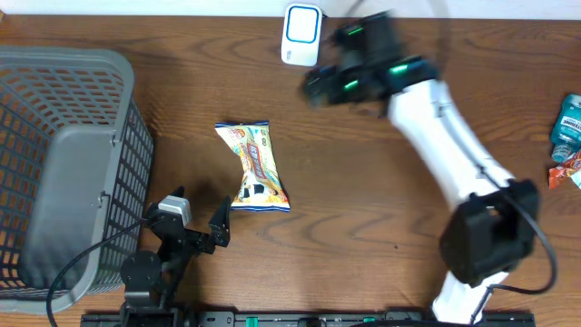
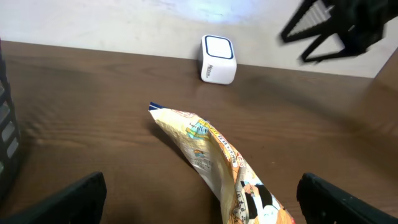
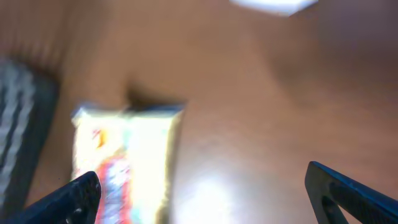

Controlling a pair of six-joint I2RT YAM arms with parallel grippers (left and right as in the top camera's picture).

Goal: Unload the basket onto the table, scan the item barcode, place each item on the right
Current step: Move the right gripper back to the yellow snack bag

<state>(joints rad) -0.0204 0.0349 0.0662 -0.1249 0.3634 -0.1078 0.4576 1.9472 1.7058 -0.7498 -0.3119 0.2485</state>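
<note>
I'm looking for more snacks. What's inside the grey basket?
Only the basket's own grey floor and slatted walls show, no items. Its left part runs off the picture, so that stays unseen.

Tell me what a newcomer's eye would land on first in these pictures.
The bright yellow snack packet lies twisted near the middle of the dark wooden table. A big grey basket fills the left side, and a small white scanner stands at the far edge. The white right arm stretches diagonally toward the scanner, with the right gripper open and empty.
</note>
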